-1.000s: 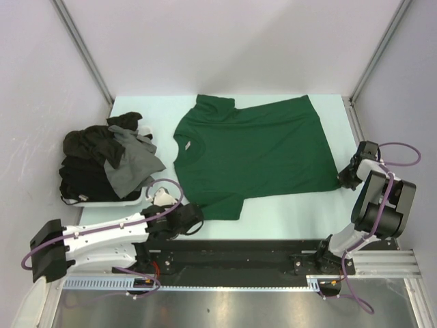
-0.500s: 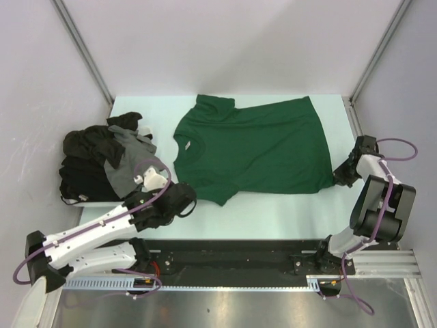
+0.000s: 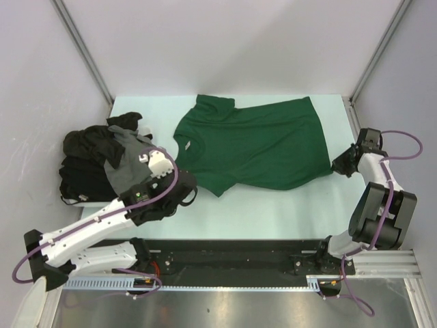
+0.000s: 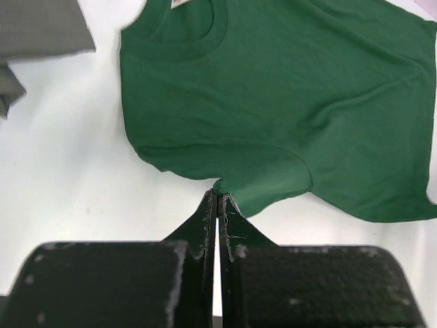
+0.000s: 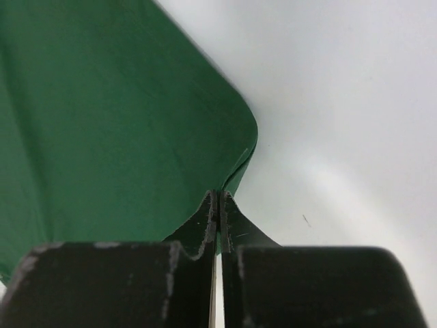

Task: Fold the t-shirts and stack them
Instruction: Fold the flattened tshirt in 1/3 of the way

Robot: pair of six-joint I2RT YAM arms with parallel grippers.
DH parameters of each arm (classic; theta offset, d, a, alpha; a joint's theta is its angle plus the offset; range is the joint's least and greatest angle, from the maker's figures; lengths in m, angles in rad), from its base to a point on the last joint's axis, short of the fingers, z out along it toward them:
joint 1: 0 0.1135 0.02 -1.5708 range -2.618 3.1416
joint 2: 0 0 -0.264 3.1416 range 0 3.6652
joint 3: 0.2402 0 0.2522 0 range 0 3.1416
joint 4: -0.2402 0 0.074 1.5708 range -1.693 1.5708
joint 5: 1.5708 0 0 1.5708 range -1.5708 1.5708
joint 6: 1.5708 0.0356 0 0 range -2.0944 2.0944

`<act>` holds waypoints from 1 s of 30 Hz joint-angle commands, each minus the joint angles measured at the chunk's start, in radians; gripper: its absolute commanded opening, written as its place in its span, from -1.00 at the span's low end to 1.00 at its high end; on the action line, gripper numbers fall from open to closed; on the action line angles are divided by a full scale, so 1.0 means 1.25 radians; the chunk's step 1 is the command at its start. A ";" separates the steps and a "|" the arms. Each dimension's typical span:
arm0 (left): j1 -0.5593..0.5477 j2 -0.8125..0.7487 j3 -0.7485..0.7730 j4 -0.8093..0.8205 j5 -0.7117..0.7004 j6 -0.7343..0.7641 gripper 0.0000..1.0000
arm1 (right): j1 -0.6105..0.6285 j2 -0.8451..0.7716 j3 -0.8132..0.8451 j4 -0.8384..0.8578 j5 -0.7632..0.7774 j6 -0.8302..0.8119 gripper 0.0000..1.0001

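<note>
the green t-shirt (image 3: 252,147) lies spread on the tabletop (image 3: 293,212), neck to the left and hem to the right, most of it flat. its near edge looks drawn up at both ends. the near sleeve is gathered to a small point where the left end effector (image 4: 218,199) has its fingers pressed together on the cloth. the near hem corner curls into the right end effector (image 5: 220,201), likewise pinched shut on the fabric. so each end effector sits right at the shirt's near edge, one at either end, with the body of the shirt stretching away beyond them.

i judge this to be the first lengthwise fold: the near long side is gripped and ready to be carried over toward the far side. the next move calls for both arms to travel together at an even height, so the edge is taut and lands parallel to the far one; an uneven pace would likely skew the crease.

the black and grey t-shirts (image 3: 102,157) sit heaped in a tray (image 3: 102,202) at the left, near the green one's neck but not touching it.
</note>
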 commanded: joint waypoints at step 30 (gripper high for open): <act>0.094 0.083 0.080 0.513 0.086 0.762 -1.00 | -0.026 0.025 0.122 0.117 -0.077 0.071 -1.00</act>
